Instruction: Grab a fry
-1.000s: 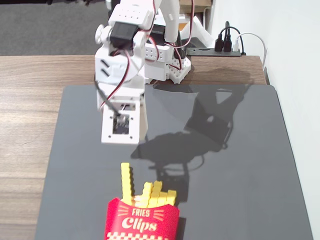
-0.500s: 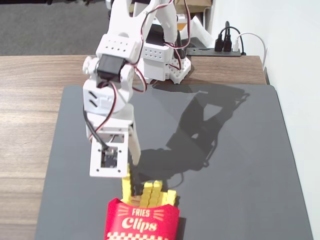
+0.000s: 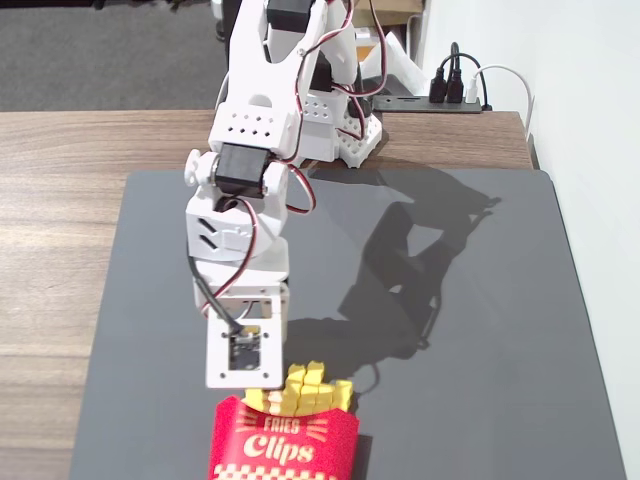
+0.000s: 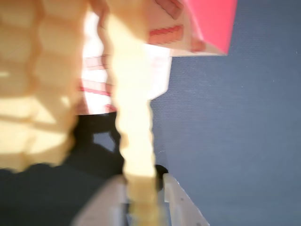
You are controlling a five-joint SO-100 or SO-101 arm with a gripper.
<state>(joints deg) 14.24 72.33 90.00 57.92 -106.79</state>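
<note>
In the wrist view the fry (image 4: 134,117), a long pale yellow notched stick, runs from the top of the frame down between my gripper's (image 4: 141,188) two white fingers. The jaws stand close on either side of its lower end, shut on it. The picture is blurred. Shorter yellow fries (image 4: 37,84) fill the left, and the red carton (image 4: 211,23) is at the top. In the fixed view the wrist camera plate (image 3: 243,355) hides the fingers, right above the yellow fries (image 3: 305,390) in the mouth of the red "Fries Clips" carton (image 3: 285,445).
The carton lies on a dark grey mat (image 3: 450,330) over a wooden table (image 3: 60,200). The arm's white base (image 3: 340,130) stands at the mat's far edge, with a power strip (image 3: 450,95) behind it. A white wall (image 3: 600,150) borders the right side.
</note>
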